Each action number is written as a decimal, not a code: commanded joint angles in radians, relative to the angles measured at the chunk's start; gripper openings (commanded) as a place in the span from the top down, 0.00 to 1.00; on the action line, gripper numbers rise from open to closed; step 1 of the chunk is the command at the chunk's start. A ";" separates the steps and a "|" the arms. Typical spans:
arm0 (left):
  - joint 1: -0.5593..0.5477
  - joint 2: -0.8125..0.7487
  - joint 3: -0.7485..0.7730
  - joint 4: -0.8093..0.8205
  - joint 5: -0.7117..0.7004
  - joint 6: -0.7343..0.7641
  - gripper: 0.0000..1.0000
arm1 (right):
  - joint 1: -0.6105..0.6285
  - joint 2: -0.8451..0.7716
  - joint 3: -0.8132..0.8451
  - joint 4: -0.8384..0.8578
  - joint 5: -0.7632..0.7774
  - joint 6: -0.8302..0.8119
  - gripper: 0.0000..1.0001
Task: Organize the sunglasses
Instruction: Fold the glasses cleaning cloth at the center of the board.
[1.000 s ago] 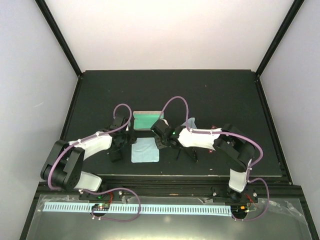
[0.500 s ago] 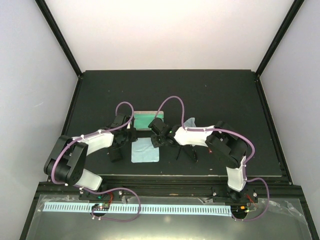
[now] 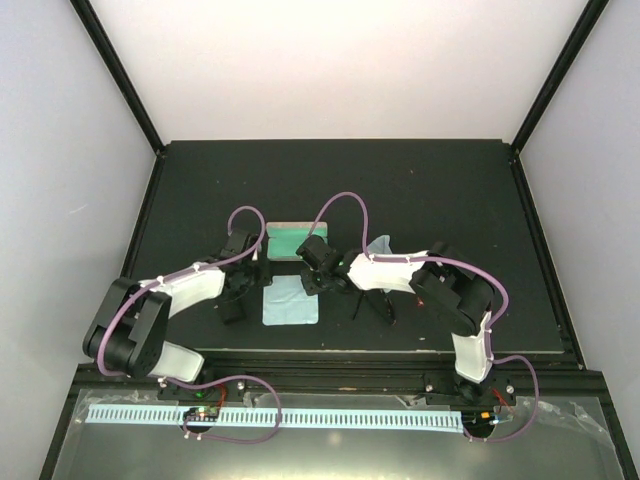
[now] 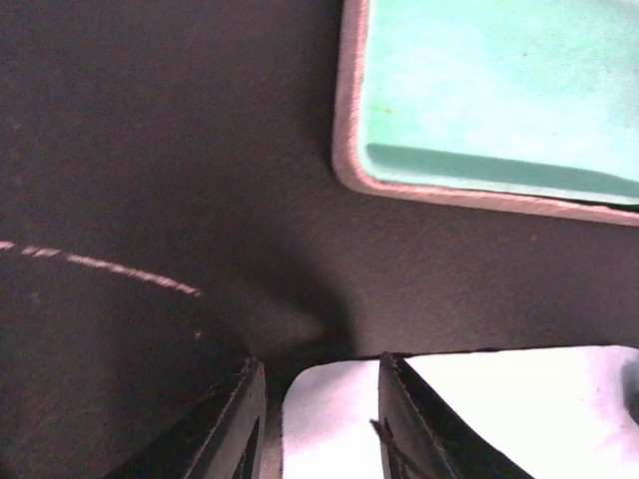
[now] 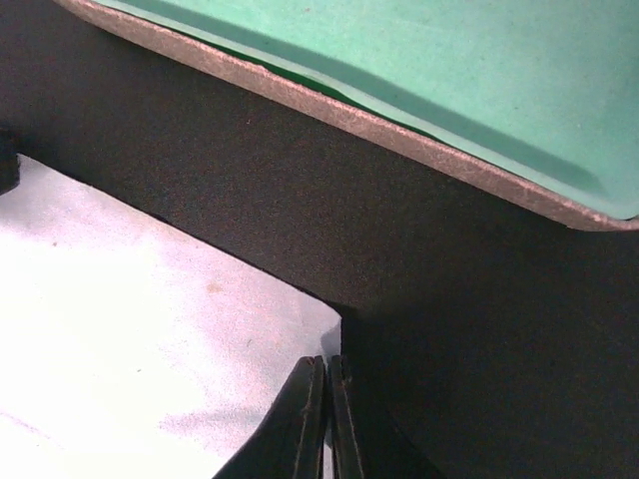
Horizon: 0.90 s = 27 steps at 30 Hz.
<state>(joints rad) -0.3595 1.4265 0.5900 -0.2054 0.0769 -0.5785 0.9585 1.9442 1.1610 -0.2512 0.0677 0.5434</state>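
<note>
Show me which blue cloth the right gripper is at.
The flat cloth, its corner at the shut right gripper; the other cloth lies partly hidden under that arm.

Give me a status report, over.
Left gripper open astride cloth corner. Right gripper shut at another cloth corner. Sunglasses not made out. Open case just beyond cloth.
</note>
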 commanded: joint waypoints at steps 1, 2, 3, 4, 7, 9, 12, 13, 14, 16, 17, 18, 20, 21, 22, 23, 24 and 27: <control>0.002 -0.007 -0.018 -0.112 -0.053 0.000 0.69 | -0.004 0.018 0.009 0.008 0.004 0.000 0.93; 0.003 0.006 -0.016 -0.115 -0.042 0.006 0.69 | -0.004 0.017 0.009 0.010 0.000 0.000 0.93; 0.001 0.019 -0.014 -0.119 -0.028 0.009 0.70 | -0.004 0.018 0.010 0.010 -0.002 0.001 0.94; 0.000 0.029 -0.015 -0.116 -0.006 0.011 0.71 | -0.004 0.019 0.012 0.010 -0.003 0.002 0.94; -0.009 0.043 -0.019 -0.111 0.025 0.005 0.74 | -0.005 0.021 0.013 0.010 -0.009 0.003 0.94; -0.010 0.045 -0.019 -0.117 0.027 0.003 0.77 | -0.006 0.021 0.012 0.010 -0.011 0.004 0.94; -0.011 0.042 -0.024 -0.105 0.045 0.003 0.81 | -0.006 0.021 0.014 0.008 -0.017 0.003 0.95; -0.012 0.044 -0.024 -0.101 0.055 0.005 0.82 | -0.006 0.020 0.015 0.007 -0.021 0.003 0.95; -0.012 0.050 -0.024 -0.096 0.066 0.005 0.82 | -0.006 0.018 0.016 0.006 -0.025 0.004 0.96; -0.013 0.061 -0.028 -0.079 0.087 0.005 0.82 | -0.006 0.016 0.017 0.006 -0.033 0.001 0.96; -0.015 0.067 -0.028 -0.075 0.094 0.005 0.82 | -0.006 0.015 0.018 0.006 -0.035 0.002 0.96; -0.015 0.071 -0.027 -0.073 0.098 0.005 0.82 | -0.006 0.015 0.019 0.006 -0.035 0.002 0.96; -0.016 0.075 -0.026 -0.072 0.096 0.004 0.82 | -0.006 0.016 0.020 0.004 -0.039 0.000 0.96; -0.016 0.074 -0.026 -0.073 0.093 0.002 0.83 | -0.006 0.015 0.020 0.004 -0.039 0.001 0.96; -0.016 0.070 -0.025 -0.077 0.088 0.001 0.84 | -0.006 0.016 0.020 0.003 -0.039 0.002 0.96; -0.016 0.063 -0.026 -0.080 0.081 -0.002 0.87 | -0.007 0.016 0.020 0.004 -0.039 0.002 0.96; -0.016 0.055 -0.028 -0.081 0.077 -0.007 0.89 | -0.006 0.015 0.020 0.004 -0.038 0.001 0.96; -0.016 0.037 -0.032 -0.081 0.069 -0.012 0.97 | -0.006 0.014 0.020 0.004 -0.033 0.000 0.97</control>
<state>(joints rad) -0.3637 1.4509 0.5911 -0.1875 0.1303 -0.5797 0.9573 1.9465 1.1629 -0.2504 0.0395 0.5442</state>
